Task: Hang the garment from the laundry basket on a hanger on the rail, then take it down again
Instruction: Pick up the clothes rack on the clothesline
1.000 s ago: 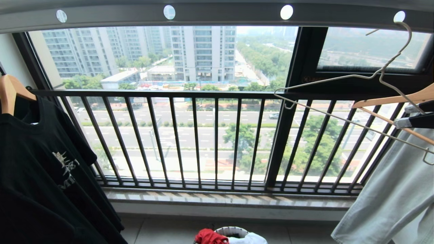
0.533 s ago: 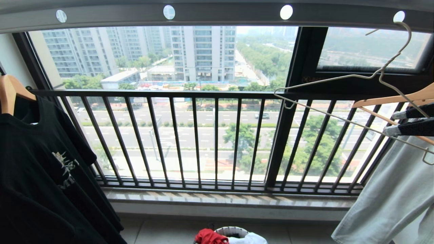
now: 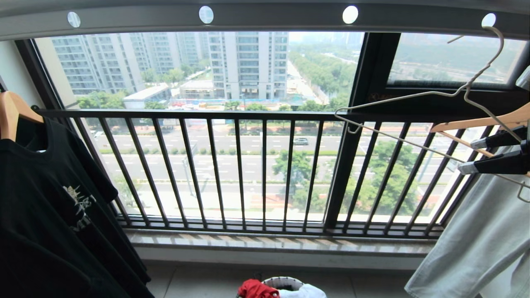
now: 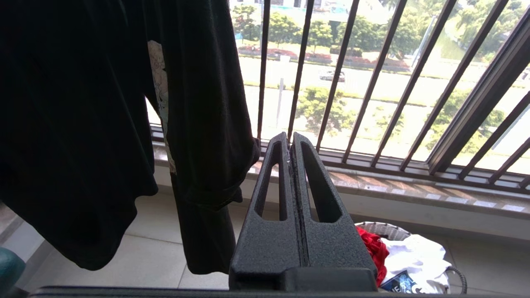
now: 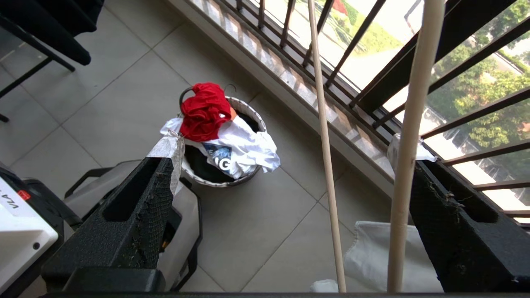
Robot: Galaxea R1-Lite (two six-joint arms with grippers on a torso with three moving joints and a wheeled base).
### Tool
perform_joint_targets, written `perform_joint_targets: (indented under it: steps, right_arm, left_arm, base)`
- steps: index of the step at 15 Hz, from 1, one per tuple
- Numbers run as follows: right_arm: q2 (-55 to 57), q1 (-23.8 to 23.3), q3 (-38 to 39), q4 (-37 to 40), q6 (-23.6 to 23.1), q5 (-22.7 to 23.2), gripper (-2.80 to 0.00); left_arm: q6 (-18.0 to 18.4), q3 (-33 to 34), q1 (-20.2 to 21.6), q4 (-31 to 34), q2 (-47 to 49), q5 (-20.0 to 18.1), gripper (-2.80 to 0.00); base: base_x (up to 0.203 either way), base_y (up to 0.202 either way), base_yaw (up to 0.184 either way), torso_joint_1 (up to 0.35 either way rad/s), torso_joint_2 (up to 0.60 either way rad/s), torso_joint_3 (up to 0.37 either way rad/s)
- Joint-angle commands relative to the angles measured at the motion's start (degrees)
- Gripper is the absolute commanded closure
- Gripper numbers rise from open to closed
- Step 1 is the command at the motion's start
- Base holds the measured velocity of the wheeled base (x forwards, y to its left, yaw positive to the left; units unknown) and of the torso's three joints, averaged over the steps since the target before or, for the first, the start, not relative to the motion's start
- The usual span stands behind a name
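Facing a balcony window with a black barred window railing [image 3: 232,165], towers and a wide road beyond the glass. Overhead, the grey rail [image 3: 265,18] with its row of round holes. Hooked near the rail's right end, the thin pale wire hanger [image 3: 414,120], bare, tilted. Just beside it, a wooden hanger [image 3: 480,122] carrying pale jeans [image 3: 476,244] at the right edge. At the left edge, a black T-shirt [image 3: 49,215] on another wooden hanger [image 3: 12,111]. Below the stone sill [image 3: 273,244], grey floor tiles [image 5: 103,82], and on them the laundry basket [image 5: 248,114], round, white-rimmed. Draped over the basket's rim, the red garment [image 5: 205,109], bunched, resting partly on a white cloth [image 5: 248,147] with a printed patch. Reaching in from the right beside the hangers, the right pincer [image 3: 468,155], jaws wide apart, holding nothing, a pale hanger bar standing between the fingers in the right wrist view. Low by the black T-shirt, the left pincer [image 4: 291,145], jaws pressed fully together, empty.
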Motion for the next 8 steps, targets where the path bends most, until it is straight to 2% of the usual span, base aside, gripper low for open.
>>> perform_joint_targets:
  steps: [1,5,6,8]
  right_arm:
    - [0.1,0.2,-0.2,0.3,-0.9,-0.1,-2.80]
    - [0.3,0.2,-0.1,0.3,-1.2,-0.3,-2.80]
    - [0.3,0.2,0.0,0.3,-1.2,-0.3,0.00]
    - [0.3,0.3,0.0,0.3,-1.2,-0.3,0.00]
  left_arm:
    - [0.0,0.0,0.0,0.0,0.0,0.0,0.00]
    - [0.0,0.0,0.0,0.0,0.0,0.0,0.00]
    - [0.0,0.0,0.0,0.0,0.0,0.0,0.00]
    - [0.0,0.0,0.0,0.0,0.0,0.0,0.00]
  base:
    - [0.000,0.000,0.000,0.000,0.00,0.000]
    - [0.000,0.000,0.000,0.000,0.00,0.000]
    - [0.000,0.000,0.000,0.000,0.00,0.000]
    - [0.000,0.000,0.000,0.000,0.00,0.000]
